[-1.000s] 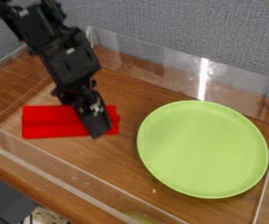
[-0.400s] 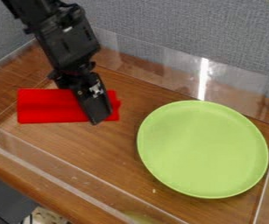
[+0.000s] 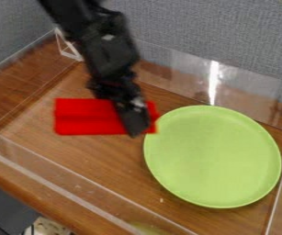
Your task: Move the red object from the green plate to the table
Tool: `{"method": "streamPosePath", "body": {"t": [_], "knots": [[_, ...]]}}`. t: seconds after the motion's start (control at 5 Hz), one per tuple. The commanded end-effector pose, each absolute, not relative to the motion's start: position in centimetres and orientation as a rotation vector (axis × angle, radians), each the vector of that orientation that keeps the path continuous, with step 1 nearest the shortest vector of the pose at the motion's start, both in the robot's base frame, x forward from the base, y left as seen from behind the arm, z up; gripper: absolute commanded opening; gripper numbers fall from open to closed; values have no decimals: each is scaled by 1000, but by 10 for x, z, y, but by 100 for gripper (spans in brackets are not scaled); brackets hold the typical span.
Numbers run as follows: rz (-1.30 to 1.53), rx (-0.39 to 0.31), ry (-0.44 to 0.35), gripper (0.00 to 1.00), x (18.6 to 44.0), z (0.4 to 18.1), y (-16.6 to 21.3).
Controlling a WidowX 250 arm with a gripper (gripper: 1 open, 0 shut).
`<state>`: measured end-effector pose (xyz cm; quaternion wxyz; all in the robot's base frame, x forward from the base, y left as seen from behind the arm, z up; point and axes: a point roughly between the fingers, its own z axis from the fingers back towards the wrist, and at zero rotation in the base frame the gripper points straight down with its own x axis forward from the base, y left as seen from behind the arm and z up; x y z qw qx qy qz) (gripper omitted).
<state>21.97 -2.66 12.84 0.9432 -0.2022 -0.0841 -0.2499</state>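
- The gripper (image 3: pixel 134 117) hangs at the end of the black arm (image 3: pixel 100 46), pointing steeply down at the right end of the red block (image 3: pixel 88 117). Its fingers appear to straddle that end, but the dark tip hides the contact, so I cannot tell whether the jaws stand apart or are clamped on the block.
- The block lies flat, or close to flat, over the table (image 3: pixel 33 87), left of the plate (image 3: pixel 214 156). Its right end is just beside the plate's left rim; whether it touches the rim or rests fully on the wood I cannot tell.
- The plate is bare, so by my reading the block is already off it, while the task names the table as its place.
- The table is glossy brown wood, boxed in by low clear walls (image 3: pixel 180 69).
- What could go wrong, as I judge it:
  - If the block is gripped only at 1 end, it may swing or slip out on a quick move.
  - A release this close to the rim may leave the block leaning on the plate, not flat on the wood.
  - A drag rightward would push the block against the plate and shove it.
  - A wide sweep could knock the arm into a clear wall.
- No brand, label or writing can be read anywhere in view.
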Motion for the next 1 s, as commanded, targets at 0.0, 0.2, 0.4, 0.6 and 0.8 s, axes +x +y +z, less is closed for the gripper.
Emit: {"method": "streamPosePath", "body": {"t": [0.0, 0.2, 0.4, 0.6, 0.8], "knots": [[-539, -425, -192, 0, 224, 135, -67], [-528, -436, -199, 0, 226, 135, -101], [-522, -436, -197, 0, 219, 135, -105], [-488, -432, -185, 0, 210, 130, -116], [-436, -404, -169, 0, 208, 141, -105]]}}
